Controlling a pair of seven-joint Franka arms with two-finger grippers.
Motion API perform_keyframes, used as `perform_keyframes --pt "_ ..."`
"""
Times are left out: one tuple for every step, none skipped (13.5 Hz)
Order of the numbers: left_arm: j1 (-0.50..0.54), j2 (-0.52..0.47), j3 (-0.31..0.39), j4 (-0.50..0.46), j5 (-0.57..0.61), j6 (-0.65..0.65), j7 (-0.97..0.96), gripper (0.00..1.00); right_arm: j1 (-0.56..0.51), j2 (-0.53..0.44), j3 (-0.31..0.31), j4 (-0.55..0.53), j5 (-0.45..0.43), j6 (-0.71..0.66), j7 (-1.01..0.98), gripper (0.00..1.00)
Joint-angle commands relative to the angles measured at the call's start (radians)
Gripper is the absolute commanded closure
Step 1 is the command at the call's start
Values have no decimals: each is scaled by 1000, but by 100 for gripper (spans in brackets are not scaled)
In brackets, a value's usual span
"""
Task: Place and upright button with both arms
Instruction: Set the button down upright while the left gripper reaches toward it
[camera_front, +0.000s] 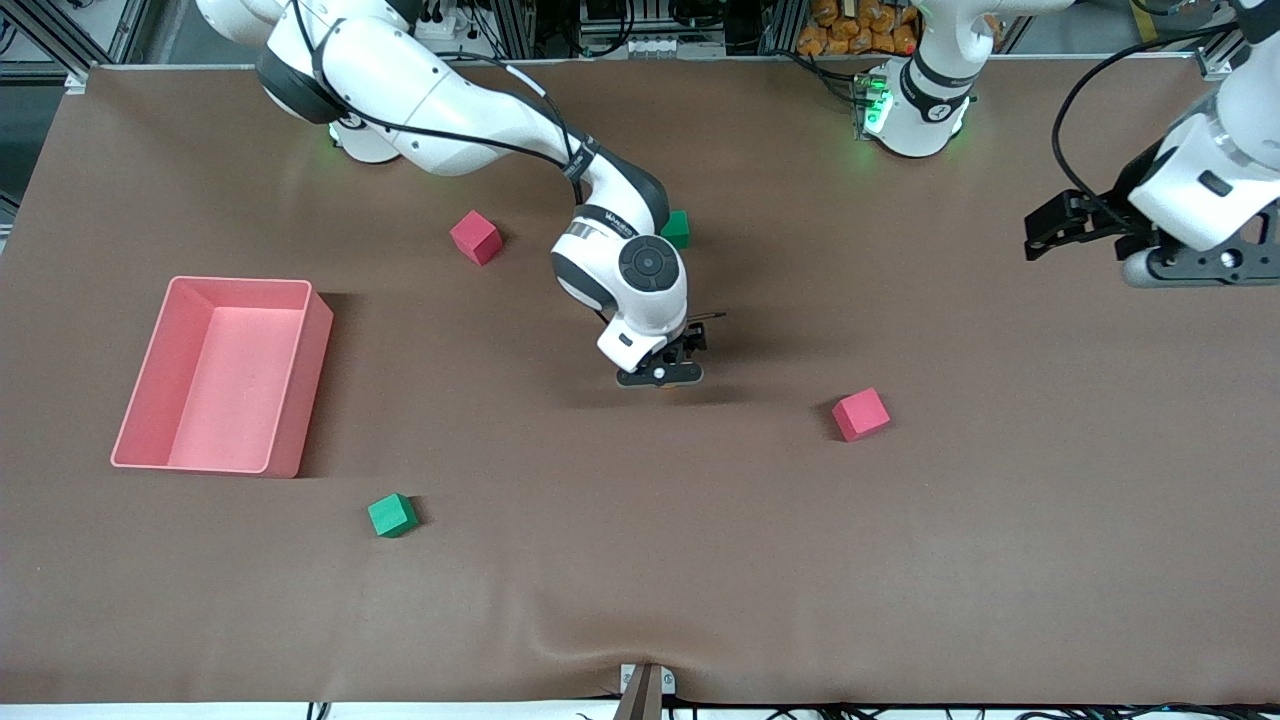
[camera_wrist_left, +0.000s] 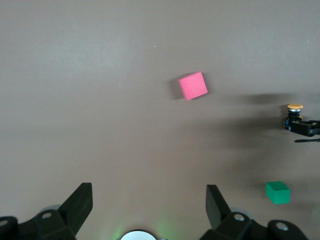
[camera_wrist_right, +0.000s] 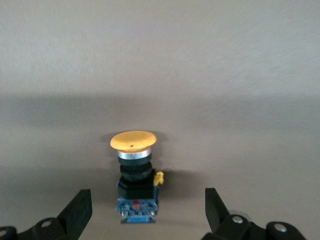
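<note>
The button (camera_wrist_right: 134, 175) has a round orange cap on a black body with a blue base. It lies on its side on the brown table near its middle. My right gripper (camera_wrist_right: 147, 200) is open, low over the table, one finger on each side of the button's base and apart from it. In the front view the right gripper (camera_front: 662, 375) hides the button. In the left wrist view the button (camera_wrist_left: 294, 114) shows small beside the right gripper's fingers (camera_wrist_left: 306, 127). My left gripper (camera_front: 1045, 235) is open and empty, raised over the left arm's end of the table; it also shows in its wrist view (camera_wrist_left: 148, 194).
A pink bin (camera_front: 305, 390) sits toward the right arm's end. A red cube (camera_front: 475, 237) and a green cube (camera_front: 678, 228) lie near the right arm. Another red cube (camera_front: 860, 414) and another green cube (camera_front: 392, 515) lie nearer the front camera.
</note>
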Motion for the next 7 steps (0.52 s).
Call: perform_keyframes --pt "-1 26 -20 13 -2 -3 -5 0 -102 -75 97 -9 -16 -82 16 0" --pt "-1 40 -26 16 -5 -3 -5 0 -124 -94 109 -9 -14 -102 16 0" --pt "-1 58 -26 16 -21 -3 -13 0 -139 -120 111 -9 -14 -131 12 0" --pt "-3 80 -29 19 -37 -3 -43 0 -150 -146 111 -8 2 -158 9 0" --pt "-21 109 -43 51 -42 -1 -89 0 -161 -175 109 -7 39 -183 9 0" --pt "-44 141 -45 82 -39 -3 -133 0 -178 -207 106 -7 68 -206 9 0" --pt "-67 164 -45 90 -35 -3 -149 0 -193 -233 105 -9 81 -234 7 0"
